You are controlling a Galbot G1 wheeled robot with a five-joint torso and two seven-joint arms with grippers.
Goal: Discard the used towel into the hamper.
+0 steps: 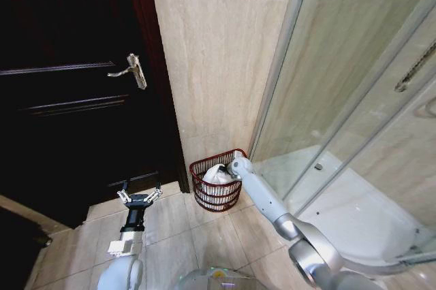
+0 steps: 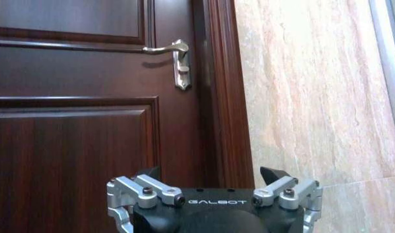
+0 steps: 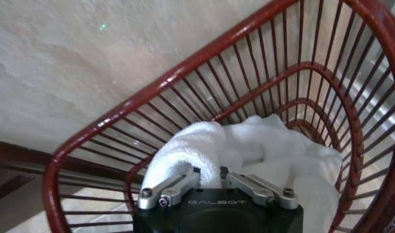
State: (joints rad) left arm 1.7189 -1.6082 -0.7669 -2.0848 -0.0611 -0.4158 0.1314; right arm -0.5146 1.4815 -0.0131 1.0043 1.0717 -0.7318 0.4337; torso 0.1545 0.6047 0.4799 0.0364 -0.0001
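The hamper (image 1: 204, 198) is a small round basket of dark red wire bars on the floor by the beige wall, and its rim (image 3: 184, 73) curves around the right wrist view. The white towel (image 1: 215, 177) lies bunched inside it, one thick fold (image 3: 184, 150) rising up. My right gripper (image 1: 230, 167) reaches down over the hamper's rim. Its jaws are drawn together on that fold (image 3: 209, 170). My left gripper (image 1: 141, 192) hangs low in front of the dark door, open and holding nothing (image 2: 210, 175).
A dark wooden door (image 1: 68, 99) with a metal lever handle (image 1: 135, 69) stands to the left. The glass shower enclosure (image 1: 354, 99) and its white tray (image 1: 354, 215) lie to the right. Beige floor tiles (image 1: 177, 229) lie between.
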